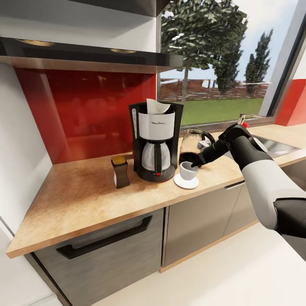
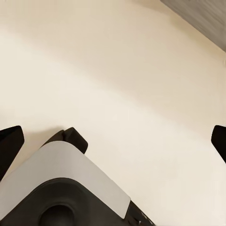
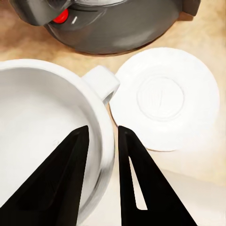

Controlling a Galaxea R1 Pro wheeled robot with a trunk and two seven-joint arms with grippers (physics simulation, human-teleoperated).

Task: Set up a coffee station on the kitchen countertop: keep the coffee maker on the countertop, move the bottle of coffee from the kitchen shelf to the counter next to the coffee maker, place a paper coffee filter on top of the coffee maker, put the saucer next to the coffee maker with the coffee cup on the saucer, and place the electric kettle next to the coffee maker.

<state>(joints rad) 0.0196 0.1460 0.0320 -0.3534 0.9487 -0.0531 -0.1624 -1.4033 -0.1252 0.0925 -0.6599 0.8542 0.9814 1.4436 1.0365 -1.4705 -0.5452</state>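
Right wrist view first: grips the coffee cup (image 3: 44, 136) by its rim with the right hand (image 3: 101, 134), one finger inside the wall and one outside. Holds it off-centre of the saucer (image 3: 167, 99), which lies bare on the bench (image 3: 28, 42) just beside the coffee maker (image 3: 117, 23).

Could well slip or tilt from so thin a pinch on a smooth rim. Might land half on the saucer's edge if let go now, tipping the cup or skidding the plate. Needs centring before lowering.

From the head view: finds the saucer (image 1: 186, 182) at 4 o'clock of the coffee maker (image 1: 156, 144), the bottle of coffee (image 1: 120, 171) at 8 o'clock, the paper coffee filter (image 1: 156, 106) on top. Places the electric kettle (image 1: 196, 138) at 12 o'clock of the cup, near the right forearm; risks a knock on withdrawal.

Leaves the left hand (image 2: 113, 136) spread wide and empty above the floor (image 2: 141, 70).
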